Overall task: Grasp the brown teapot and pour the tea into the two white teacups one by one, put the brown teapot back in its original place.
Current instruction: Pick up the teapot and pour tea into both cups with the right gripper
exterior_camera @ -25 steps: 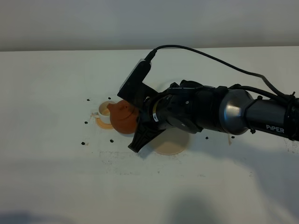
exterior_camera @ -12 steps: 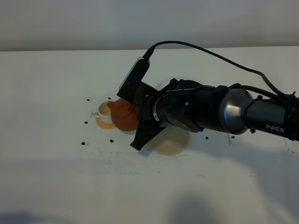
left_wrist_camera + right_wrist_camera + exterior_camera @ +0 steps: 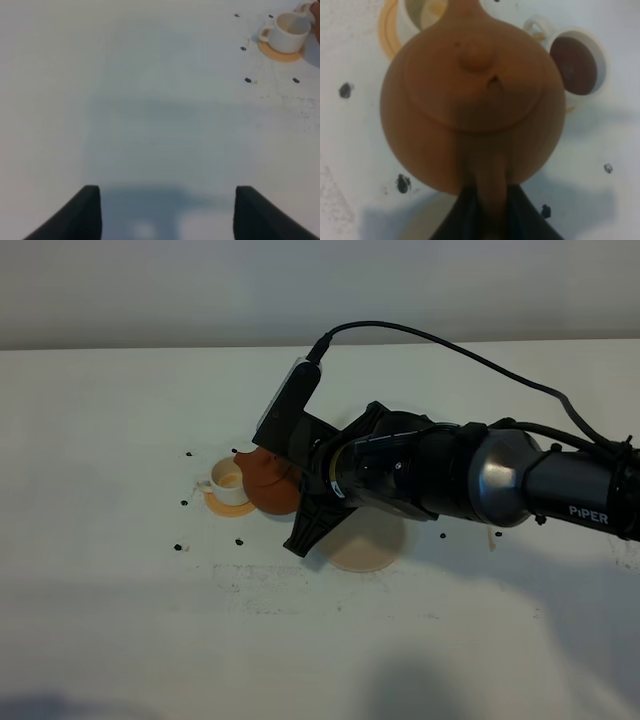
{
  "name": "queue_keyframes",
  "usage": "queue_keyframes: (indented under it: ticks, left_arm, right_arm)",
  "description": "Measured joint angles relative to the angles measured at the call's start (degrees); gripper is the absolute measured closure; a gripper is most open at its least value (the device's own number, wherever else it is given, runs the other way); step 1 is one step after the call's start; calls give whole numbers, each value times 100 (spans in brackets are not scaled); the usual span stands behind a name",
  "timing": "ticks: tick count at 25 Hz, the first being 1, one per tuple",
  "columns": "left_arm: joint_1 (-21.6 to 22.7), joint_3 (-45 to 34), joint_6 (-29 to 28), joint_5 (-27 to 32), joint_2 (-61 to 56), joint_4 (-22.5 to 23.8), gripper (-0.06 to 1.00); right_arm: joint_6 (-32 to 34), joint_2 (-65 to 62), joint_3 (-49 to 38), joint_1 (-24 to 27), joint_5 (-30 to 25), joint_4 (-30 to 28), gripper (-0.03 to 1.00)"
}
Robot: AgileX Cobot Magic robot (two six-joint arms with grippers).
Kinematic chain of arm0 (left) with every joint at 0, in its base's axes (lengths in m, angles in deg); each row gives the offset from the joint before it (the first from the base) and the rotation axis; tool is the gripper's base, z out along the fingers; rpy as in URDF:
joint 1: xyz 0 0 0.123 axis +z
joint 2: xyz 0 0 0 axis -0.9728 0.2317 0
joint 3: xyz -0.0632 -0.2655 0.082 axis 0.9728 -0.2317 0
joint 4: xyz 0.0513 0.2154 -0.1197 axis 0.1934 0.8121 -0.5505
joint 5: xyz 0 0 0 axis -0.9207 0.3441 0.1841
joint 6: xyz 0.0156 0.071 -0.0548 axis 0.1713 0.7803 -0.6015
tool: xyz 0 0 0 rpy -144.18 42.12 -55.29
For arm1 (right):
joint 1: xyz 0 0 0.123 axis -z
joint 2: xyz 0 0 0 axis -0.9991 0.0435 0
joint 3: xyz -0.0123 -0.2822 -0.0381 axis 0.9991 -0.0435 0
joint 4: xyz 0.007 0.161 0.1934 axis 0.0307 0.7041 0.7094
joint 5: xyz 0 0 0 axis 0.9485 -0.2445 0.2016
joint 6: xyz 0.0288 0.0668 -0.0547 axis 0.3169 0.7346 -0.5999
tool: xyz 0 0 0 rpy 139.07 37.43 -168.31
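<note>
My right gripper (image 3: pixel 296 502) is shut on the loop handle of the brown teapot (image 3: pixel 265 483), which hangs tilted with its spout at the rim of the left white teacup (image 3: pixel 227 480). That cup stands on an orange-tan coaster (image 3: pixel 222 506). In the right wrist view the teapot (image 3: pixel 470 100) fills the frame, the gripper (image 3: pixel 490 212) clamps its handle, and the other white teacup (image 3: pixel 577 62) holds dark tea. The pale beige coaster (image 3: pixel 365 548) lies bare under the arm. In the left wrist view my left gripper (image 3: pixel 167 215) is open over bare table, far from the teacup (image 3: pixel 287 32).
Several small dark specks (image 3: pixel 184 503) dot the white table (image 3: pixel 120 620) around the cups. A black cable (image 3: pixel 450 365) arcs from the right arm's wrist camera back along the arm. The table's far edge meets a grey wall (image 3: pixel 300 290).
The right wrist has rolled further, tipping the teapot more towards the left cup and shifting it slightly away from the near edge. The left gripper has not moved.
</note>
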Motion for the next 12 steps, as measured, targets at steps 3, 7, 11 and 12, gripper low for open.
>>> queue_keyframes:
  ticks: [3, 7, 11, 12]
  left_arm:
    - [0, 0, 0, 0, 0, 0, 41]
    - [0, 0, 0, 0, 0, 0, 41]
    - [0, 0, 0, 0, 0, 0, 41]
    - [0, 0, 0, 0, 0, 0, 41]
  right_arm:
    - [0, 0, 54, 0, -26, -23, 87]
    - [5, 0, 56, 0, -40, -100, 87]
    - [5, 0, 56, 0, -80, -181, 87]
    - [5, 0, 56, 0, -94, -213, 87]
